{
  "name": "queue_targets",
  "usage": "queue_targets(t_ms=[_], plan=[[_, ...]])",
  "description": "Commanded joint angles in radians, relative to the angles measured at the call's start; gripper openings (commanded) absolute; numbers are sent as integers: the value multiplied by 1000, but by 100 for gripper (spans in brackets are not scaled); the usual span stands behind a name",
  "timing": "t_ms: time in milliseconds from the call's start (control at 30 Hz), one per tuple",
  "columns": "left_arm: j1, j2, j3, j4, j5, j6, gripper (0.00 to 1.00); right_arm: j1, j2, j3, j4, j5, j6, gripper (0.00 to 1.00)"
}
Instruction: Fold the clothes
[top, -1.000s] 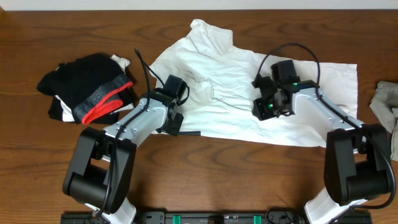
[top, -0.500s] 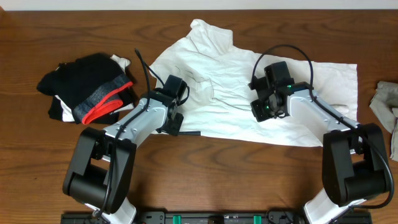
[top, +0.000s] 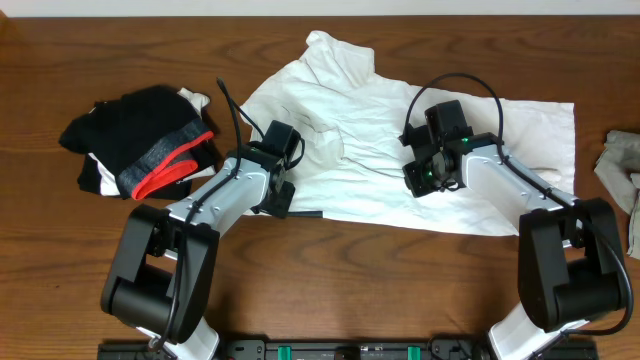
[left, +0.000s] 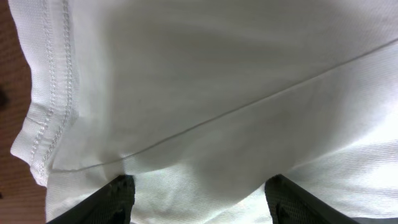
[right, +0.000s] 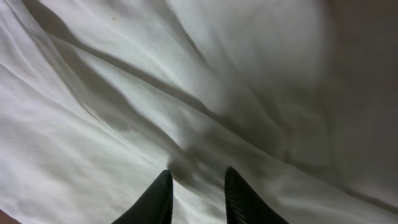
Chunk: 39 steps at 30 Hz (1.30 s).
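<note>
T-shirt (top: 360, 130) lying nine-to-three under both pincers: left gripper (left: 202, 186) spread wide at seven-o'clock hem (left: 53, 93), right gripper (right: 198, 186) narrowed, grasp unclear.

A heap of crumpled black fabric garments (top: 135, 135) lies at the left of the brown wooden table (top: 60, 260), a grey-and-red band (top: 170, 165) curling along its near side and a bit of white fabric (top: 95, 178) showing under it. A small rumpled grey-beige cloth (top: 622, 165) sits at the table's right edge.
</note>
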Motion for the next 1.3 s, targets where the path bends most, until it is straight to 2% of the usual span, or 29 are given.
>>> queue_targets(t_ms=[0, 200, 333, 467, 533, 567, 1067, 1200, 1267], plan=[[6, 11, -8, 2, -8, 2, 69, 21, 6, -10, 5, -16, -4, 25], [6, 11, -8, 1, -8, 2, 70, 31, 8, -11, 16, -16, -4, 11], [6, 11, -8, 1, -8, 2, 70, 31, 8, -11, 18, -16, -3, 7], [6, 11, -8, 1, -8, 2, 70, 31, 8, -11, 24, -16, -4, 7], [6, 11, -8, 1, -8, 2, 69, 32, 9, -11, 23, -17, -4, 19], [6, 11, -8, 1, -8, 2, 70, 35, 9, -11, 21, -17, -4, 20], [6, 11, -8, 2, -9, 2, 70, 43, 15, -32, 41, -16, -4, 12], [6, 11, -8, 1, -9, 2, 69, 41, 15, -32, 53, -16, 8, 1], [6, 11, -8, 1, -9, 2, 69, 37, 12, -29, 61, -17, 24, 1]])
